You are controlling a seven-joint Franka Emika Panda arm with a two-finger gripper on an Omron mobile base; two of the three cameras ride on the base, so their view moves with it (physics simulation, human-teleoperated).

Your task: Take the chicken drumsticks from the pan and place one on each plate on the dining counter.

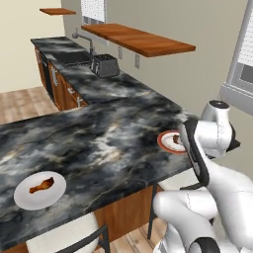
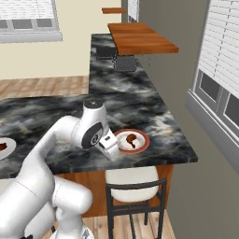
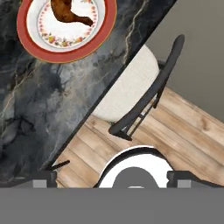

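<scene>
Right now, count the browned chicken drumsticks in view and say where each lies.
2. One browned orange-brown drumstick lies on the plain pale grey-white round plate; the other lies on the white, reddish-orange-rimmed plate.

Even flat light, soft shadows, sharp

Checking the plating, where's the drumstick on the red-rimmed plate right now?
The drumstick lies on the red-rimmed plate near the dining counter's front edge, above a stool, beside the open gripper.

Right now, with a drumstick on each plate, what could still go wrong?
1. The red-rimmed plate sits near the dining counter edge; the arm beside it might nudge it off while pulling back.
2. The open gripper hangs above the stool, so lowering could hit its backrest.
</scene>
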